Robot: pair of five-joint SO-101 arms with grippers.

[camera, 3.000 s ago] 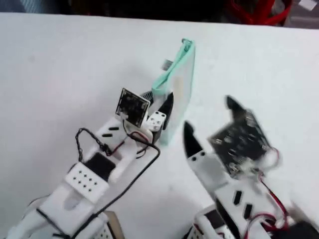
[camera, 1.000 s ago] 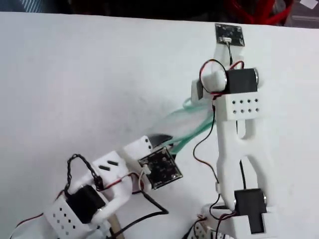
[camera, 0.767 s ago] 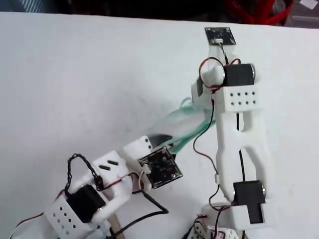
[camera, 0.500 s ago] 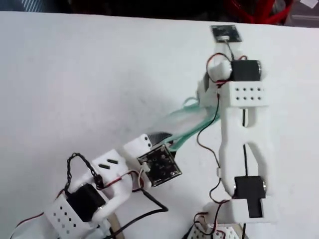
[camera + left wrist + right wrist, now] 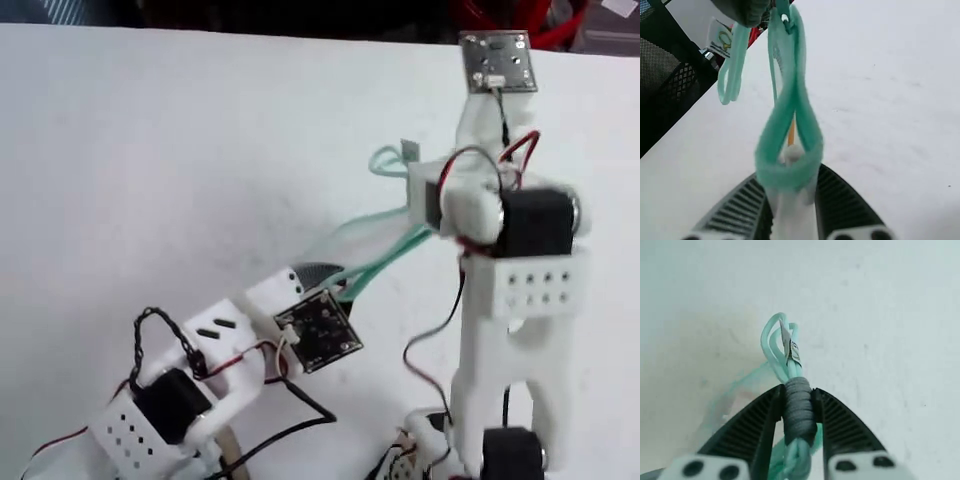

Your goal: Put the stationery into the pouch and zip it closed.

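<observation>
The white table (image 5: 150, 150) is lying under both my arms, and the see-through pouch with mint-green edging (image 5: 370, 240) is stretching right of its middle, running from my left pincer (image 5: 790, 172) at its near end to my right pincer (image 5: 798, 396) at its far end. My left pincer is squeezing that near end, where a thin yellow stick (image 5: 791, 131) is showing inside. My right pincer is pinching the grey ribbed zip pull (image 5: 799, 415), the mint-green cord loop (image 5: 385, 160) poking out beyond it.
</observation>
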